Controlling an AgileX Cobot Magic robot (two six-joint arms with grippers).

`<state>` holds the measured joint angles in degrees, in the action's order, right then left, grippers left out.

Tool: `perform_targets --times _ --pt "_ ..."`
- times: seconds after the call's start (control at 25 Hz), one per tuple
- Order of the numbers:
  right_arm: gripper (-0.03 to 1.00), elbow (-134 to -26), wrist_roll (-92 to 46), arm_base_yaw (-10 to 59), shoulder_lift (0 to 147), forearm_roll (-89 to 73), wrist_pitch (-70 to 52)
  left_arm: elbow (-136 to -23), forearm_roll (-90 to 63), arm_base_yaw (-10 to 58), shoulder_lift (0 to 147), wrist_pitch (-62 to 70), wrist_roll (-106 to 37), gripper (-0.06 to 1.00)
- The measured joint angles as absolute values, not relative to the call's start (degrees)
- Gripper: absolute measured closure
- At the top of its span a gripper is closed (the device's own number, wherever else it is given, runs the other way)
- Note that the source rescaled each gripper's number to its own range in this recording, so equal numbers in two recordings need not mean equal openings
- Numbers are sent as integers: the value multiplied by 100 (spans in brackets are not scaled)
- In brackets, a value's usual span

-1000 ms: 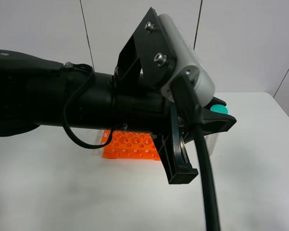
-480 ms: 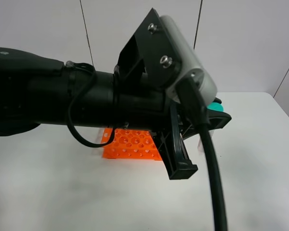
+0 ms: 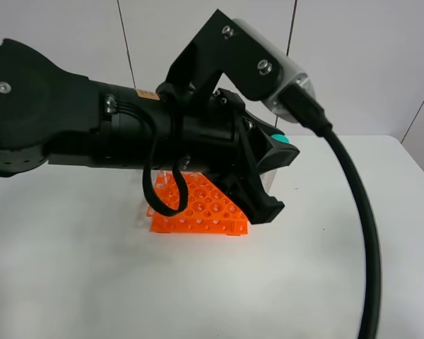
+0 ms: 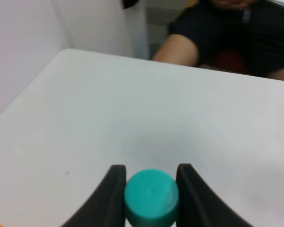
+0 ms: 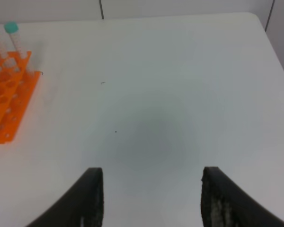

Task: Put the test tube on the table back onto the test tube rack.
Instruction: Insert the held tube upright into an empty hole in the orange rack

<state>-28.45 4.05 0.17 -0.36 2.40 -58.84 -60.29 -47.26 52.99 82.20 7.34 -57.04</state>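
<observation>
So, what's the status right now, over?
Left gripper shut on the test tube, held in the air, not yet in the rack. Right gripper open, empty. Two other tubes stand at one rack corner; nothing seen blocking.

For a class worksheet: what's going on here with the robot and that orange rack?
The left gripper is shut on a teal-capped test tube, held off the white table near the orange test tube rack, not yet in a hole. The right gripper is open and empty over the table. Other capped tubes stand in the rack.
</observation>
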Motion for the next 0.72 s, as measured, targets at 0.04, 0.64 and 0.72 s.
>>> perform_targets --times 0.04,0.64,0.72 --pt "38 -2845 405 17 -36 240 -5884 -6029 -4281 5299 8220 619 -5134 94" --pt "38 -2845 405 17 -36 240 -5884 -5893 362 4774 8220 -288 477 94" --pt "38 -2845 405 17 -36 240 -5884 -5743 546 4530 8220 -402 750 94"
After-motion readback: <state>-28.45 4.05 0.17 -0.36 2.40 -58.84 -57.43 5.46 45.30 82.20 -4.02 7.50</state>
